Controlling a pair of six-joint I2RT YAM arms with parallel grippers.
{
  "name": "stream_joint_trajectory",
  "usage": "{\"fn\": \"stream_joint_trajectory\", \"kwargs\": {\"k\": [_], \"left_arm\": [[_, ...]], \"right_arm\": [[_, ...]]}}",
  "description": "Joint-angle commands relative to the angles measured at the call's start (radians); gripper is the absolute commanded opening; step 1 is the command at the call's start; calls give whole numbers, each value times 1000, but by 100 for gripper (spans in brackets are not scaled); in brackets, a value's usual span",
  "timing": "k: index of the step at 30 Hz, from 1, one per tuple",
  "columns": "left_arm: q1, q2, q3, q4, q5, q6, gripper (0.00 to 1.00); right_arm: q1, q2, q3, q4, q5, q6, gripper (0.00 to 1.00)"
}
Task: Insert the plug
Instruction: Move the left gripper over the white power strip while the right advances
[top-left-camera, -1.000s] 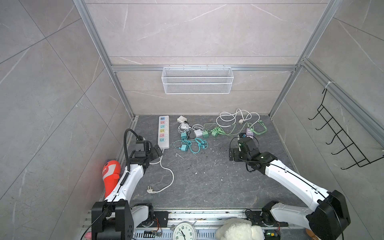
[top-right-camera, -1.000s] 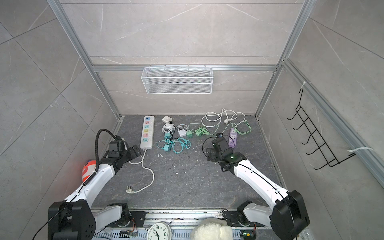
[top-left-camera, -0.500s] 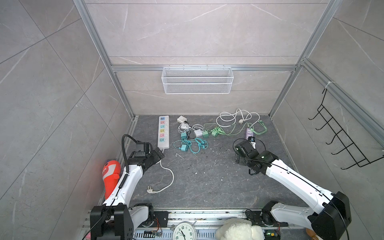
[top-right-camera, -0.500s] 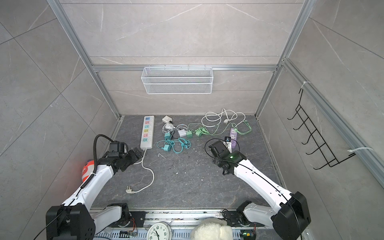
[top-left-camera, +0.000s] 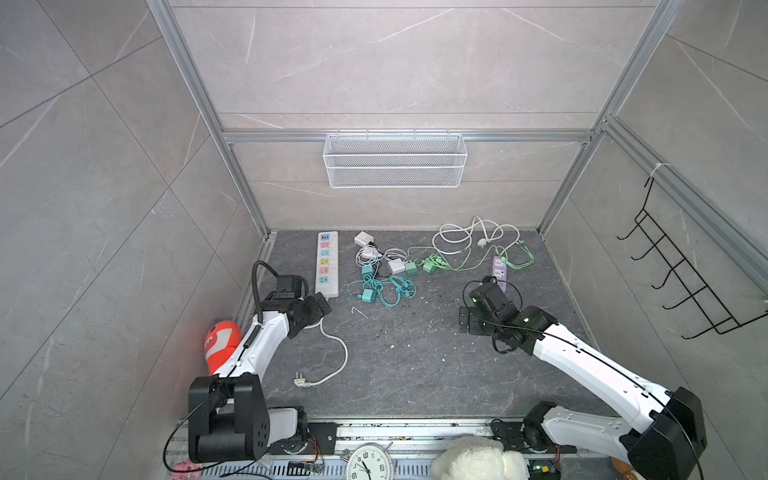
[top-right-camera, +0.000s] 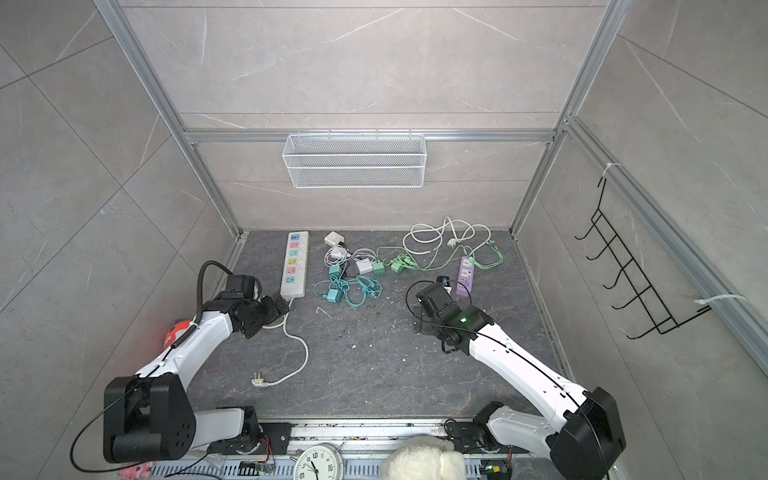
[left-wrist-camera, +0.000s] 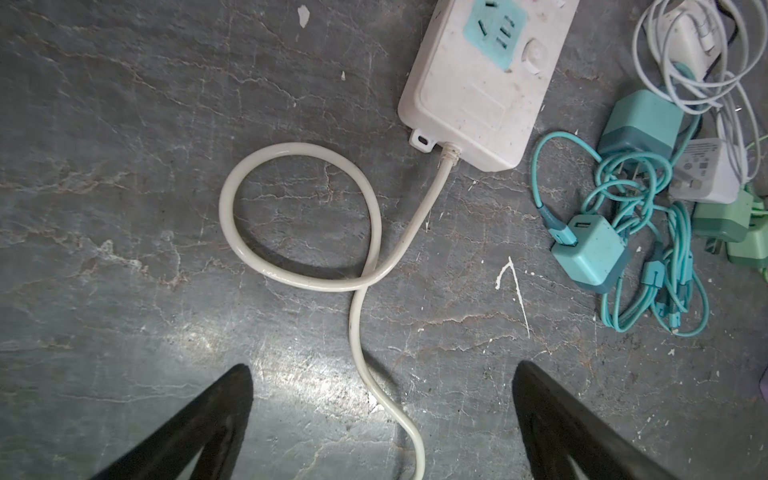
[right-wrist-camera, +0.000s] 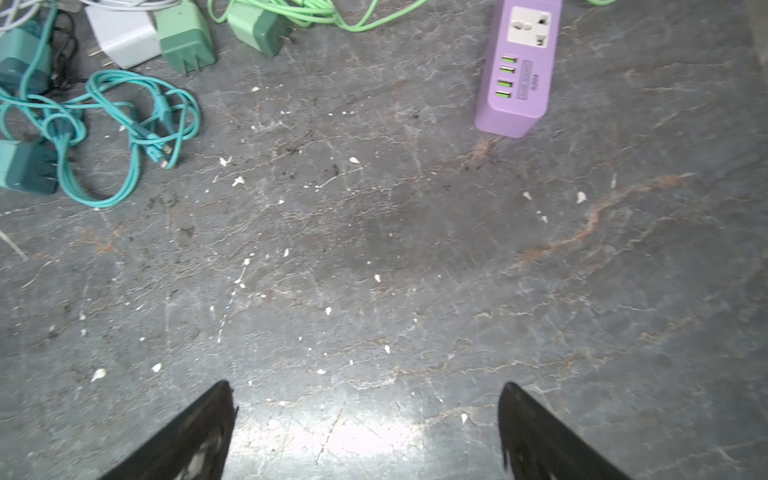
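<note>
Fingers (left-wrist-camera: 208, 415) of left gripper (left-wrist-camera: 382, 365) stood spread above white cord (left-wrist-camera: 299, 216), while right gripper (right-wrist-camera: 365, 383) stood spread near purple power strip (right-wrist-camera: 519, 70).

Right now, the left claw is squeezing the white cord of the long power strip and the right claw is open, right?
Not quite. The left claw isn't squeezing the white cord: the left wrist view shows it wide open, with the cord lying loose and untouched. The right claw is open, yes.

Dark stone tabletop (right-wrist-camera: 374, 249): white power strip (left-wrist-camera: 473, 91), purple strip (right-wrist-camera: 515, 75), teal chargers (left-wrist-camera: 590, 255), green chargers (right-wrist-camera: 187, 39).
</note>
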Motion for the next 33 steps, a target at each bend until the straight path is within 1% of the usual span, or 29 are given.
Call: {"fn": "stream_joint_trajectory", "kwargs": {"k": [1, 5, 8, 10, 12, 16, 19, 23, 27, 33], "left_arm": [[-3, 61, 99, 21, 9, 32, 100], [-3, 207, 214, 41, 13, 55, 100], [-5, 363, 349, 5, 9, 82, 100], [-6, 464, 446, -15, 26, 99, 100], [-17, 524, 510, -20, 23, 113, 100], [-37, 613, 621, -51, 1, 157, 100], [-38, 700, 734, -132, 2, 212, 100], [-44, 771, 828, -197, 3, 276, 100], [-49, 854, 935, -286, -27, 300, 100], [-57, 920, 1007, -333, -64, 314, 100]], "right_arm": [[7, 39, 13, 29, -52, -34, 99], [6, 97, 51, 53, -88, -58, 99], [6, 144, 104, 58, -111, -81, 99], [6, 165, 135, 61, -123, -94, 99], [7, 183, 164, 62, -130, -108, 99], [6, 214, 213, 53, -134, -131, 99], [6, 240, 235, 61, -162, -144, 99], [7, 275, 264, 60, -186, -155, 99], [6, 291, 269, 86, -208, -166, 99], [6, 298, 264, 101, -210, -171, 99]]}}
